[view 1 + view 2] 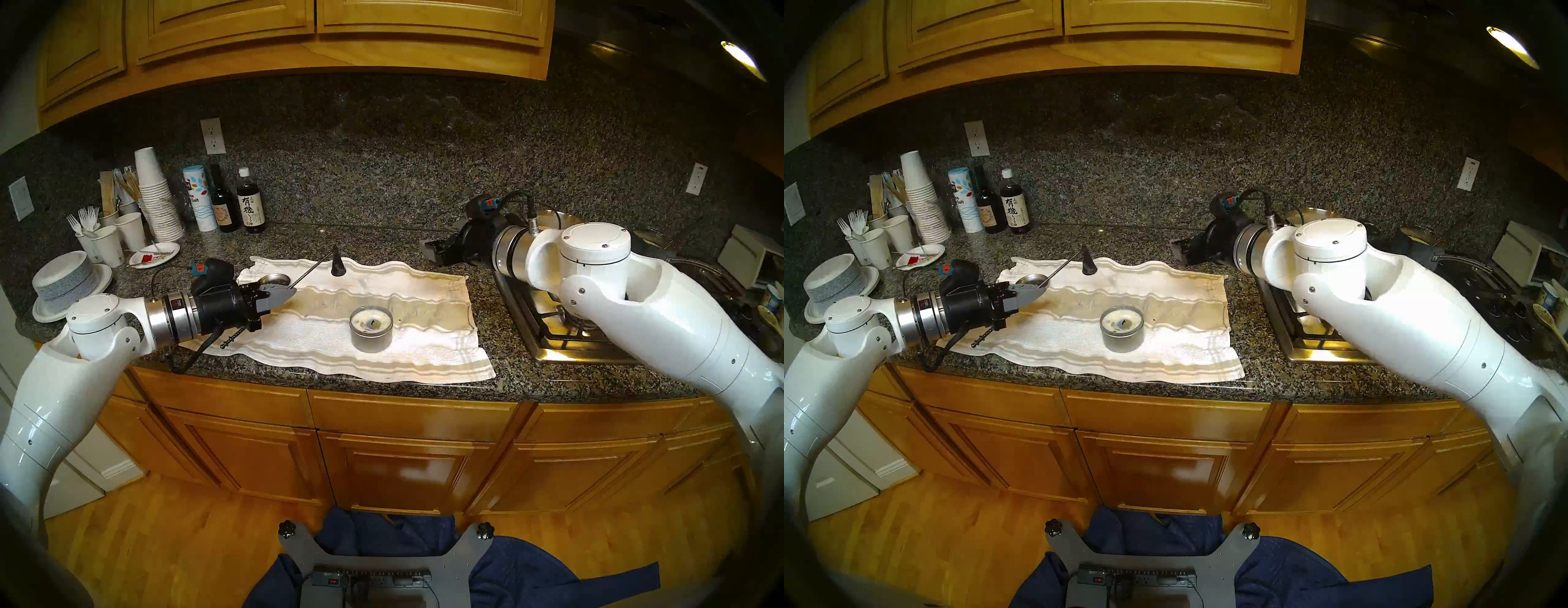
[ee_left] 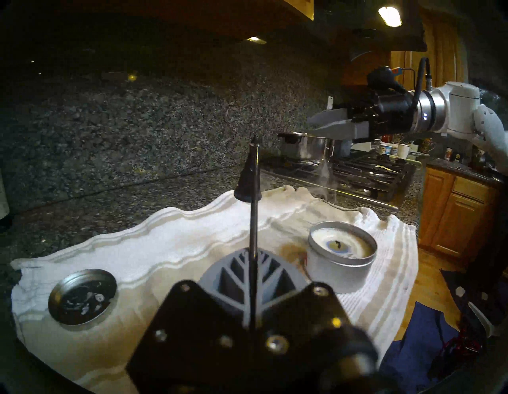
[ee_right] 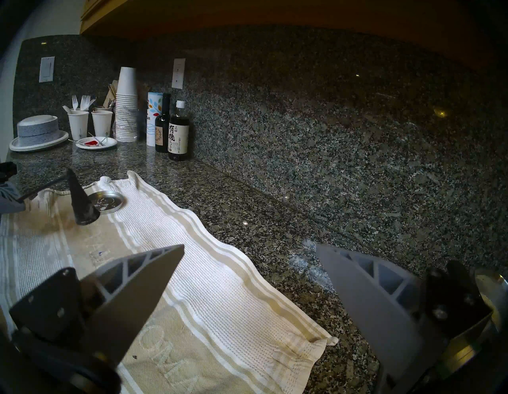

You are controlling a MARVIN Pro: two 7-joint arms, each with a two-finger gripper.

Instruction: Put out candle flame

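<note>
Speckled dark granite countertop [image 1: 382, 242] is running under honey-coloured wooden cabinets [image 1: 297, 25], with a steel gas stove [image 1: 551, 331] sitting at the right. A white and beige striped dish towel [image 1: 382, 352] is lying across the counter. The round low silver tin candle [image 1: 371, 327] is sitting on the towel's middle, no flame showing at its dark wick. A small shallow silver dish [image 2: 82, 295] is resting near the towel's left end. The left gripper [image 1: 285, 293] is clamping its fingers together on a thin black metal candle snuffer [image 1: 338, 266], cone hanging above the towel, apart from the candle. The right gripper [image 3: 250, 264] is hovering with fingers spread wide, holding nothing.
</note>
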